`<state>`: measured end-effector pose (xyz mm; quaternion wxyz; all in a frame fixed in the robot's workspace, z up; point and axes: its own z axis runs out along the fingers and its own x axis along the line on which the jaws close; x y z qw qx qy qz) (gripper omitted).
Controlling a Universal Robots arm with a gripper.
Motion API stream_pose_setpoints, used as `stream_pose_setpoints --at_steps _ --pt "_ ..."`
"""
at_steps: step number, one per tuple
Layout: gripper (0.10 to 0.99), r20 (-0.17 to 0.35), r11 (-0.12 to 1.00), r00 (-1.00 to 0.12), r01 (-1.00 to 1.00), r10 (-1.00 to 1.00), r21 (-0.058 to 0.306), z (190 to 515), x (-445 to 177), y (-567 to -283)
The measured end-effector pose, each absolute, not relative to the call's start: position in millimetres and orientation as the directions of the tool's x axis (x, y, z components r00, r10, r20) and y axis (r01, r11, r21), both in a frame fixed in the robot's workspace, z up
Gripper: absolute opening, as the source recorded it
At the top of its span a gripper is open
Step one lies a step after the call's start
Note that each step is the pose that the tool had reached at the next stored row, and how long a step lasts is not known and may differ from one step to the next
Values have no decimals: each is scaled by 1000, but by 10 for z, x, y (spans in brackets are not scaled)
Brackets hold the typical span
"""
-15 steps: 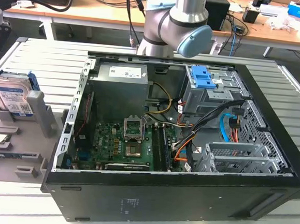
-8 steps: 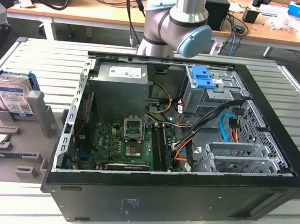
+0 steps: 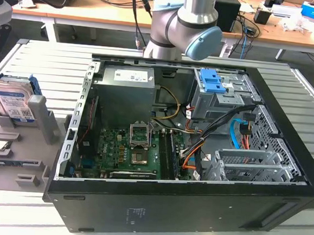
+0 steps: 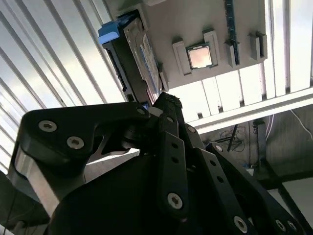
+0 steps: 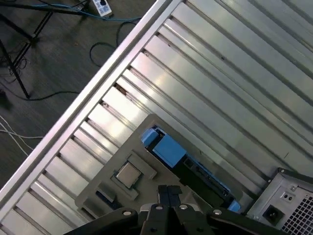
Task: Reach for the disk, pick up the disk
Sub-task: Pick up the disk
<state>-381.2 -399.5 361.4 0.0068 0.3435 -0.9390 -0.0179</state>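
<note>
The disk [image 3: 12, 104] stands on edge in a grey holder [image 3: 38, 120] at the exterior view's left, beside the open computer case. It is silver-grey with a white and blue label and a bright blue bracket. In the first wrist view the disk [image 5: 168, 149] shows edge-on, just ahead of my gripper [image 5: 169, 192]. The second wrist view has the disk [image 4: 143, 55] beyond the black fingertips of the gripper [image 4: 168, 100]. The fingers are together with nothing between them, and they stay apart from the disk.
A small square silver chip [image 4: 200, 57] lies in a pocket of the same holder [image 4: 186, 24], beside the disk. The large open computer case [image 3: 187, 147] fills the middle of the slatted metal table [image 3: 300, 227]. Its corner [image 5: 288, 205] is close to the holder.
</note>
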Motion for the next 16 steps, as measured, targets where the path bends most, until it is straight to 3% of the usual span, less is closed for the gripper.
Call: stream_pose_setpoints --at_steps 16 --pt "106 0 607 -607 -794 -794 38 3614 -3812 -3995"
